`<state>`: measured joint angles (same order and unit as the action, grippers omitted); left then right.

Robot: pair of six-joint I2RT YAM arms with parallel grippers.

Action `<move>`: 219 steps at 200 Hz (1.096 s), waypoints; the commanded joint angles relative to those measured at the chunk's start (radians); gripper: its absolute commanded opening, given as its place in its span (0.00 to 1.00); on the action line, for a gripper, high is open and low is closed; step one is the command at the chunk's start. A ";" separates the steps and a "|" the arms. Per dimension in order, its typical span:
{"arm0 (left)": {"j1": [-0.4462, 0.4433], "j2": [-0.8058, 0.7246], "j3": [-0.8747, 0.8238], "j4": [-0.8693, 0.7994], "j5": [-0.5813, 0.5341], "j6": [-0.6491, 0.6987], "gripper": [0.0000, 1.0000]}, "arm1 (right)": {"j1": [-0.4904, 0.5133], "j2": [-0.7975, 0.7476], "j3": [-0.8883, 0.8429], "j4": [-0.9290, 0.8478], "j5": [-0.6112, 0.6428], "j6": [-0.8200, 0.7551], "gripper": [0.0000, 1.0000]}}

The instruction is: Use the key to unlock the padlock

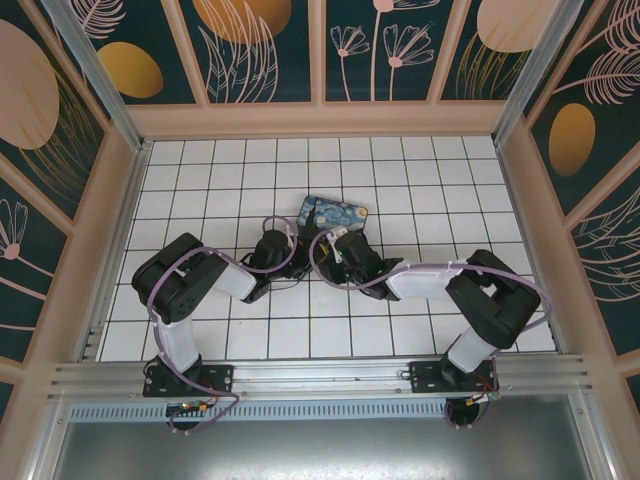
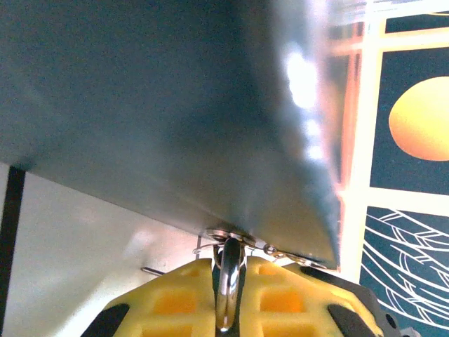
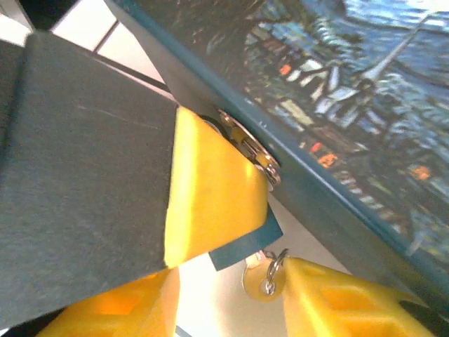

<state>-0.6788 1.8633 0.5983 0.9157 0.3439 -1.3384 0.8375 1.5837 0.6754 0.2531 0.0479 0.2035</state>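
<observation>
Top view: both arms reach in to the painted box (image 1: 335, 212), which lies on the white tile floor (image 1: 200, 180) just past centre, toward 12 o'clock. The left gripper (image 1: 271, 251) is at the box's 8 o'clock corner and the right gripper (image 1: 339, 254) at its 6 o'clock edge. The two are close together. Purple cables (image 1: 290, 262) loop over both wrists. The padlock and key are too small and too covered to make out here.

Left wrist: the box's grey-blue side fills 9 to 1 o'clock. A metal hasp (image 2: 231, 236) hangs at its lower edge. The padlock (image 2: 228, 295) is at 6 o'clock, with only its silver shackle showing. The yellow pads (image 2: 175, 298) are narrow and pinch the shackle from both sides. A floral wall panel (image 2: 414, 126) is at 3 o'clock.

Right wrist: the box's painted lid runs from 12 to 4 o'clock, with the hasp on its edge near centre. A grey-backed yellow finger (image 3: 210, 203) covers 8 to 10 o'clock and blocks the hasp area; I can't tell which arm it belongs to. A teal corner (image 3: 240, 247) sticks out under it. The key (image 3: 257, 280) is at 6 o'clock, a round head with a split ring (image 3: 275, 265), touching the yellow finger (image 3: 337, 298) at 5 o'clock. I can't tell whether the right gripper is gripping it.
</observation>
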 commanded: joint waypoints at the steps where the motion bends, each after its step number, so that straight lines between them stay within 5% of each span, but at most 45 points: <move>1: -0.010 -0.013 -0.010 -0.056 0.053 0.021 0.00 | -0.040 -0.075 -0.027 0.072 -0.028 0.068 0.49; 91: -0.009 -0.018 -0.018 -0.069 0.053 0.048 0.17 | -0.223 -0.034 -0.091 0.278 -0.277 0.278 0.51; 219: -0.009 -0.173 -0.074 -0.135 0.016 0.109 0.69 | -0.359 0.117 0.019 0.433 -0.435 0.441 0.51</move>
<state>-0.6865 1.7691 0.5388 0.8333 0.3813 -1.2713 0.4896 1.6829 0.6498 0.6247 -0.3359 0.6209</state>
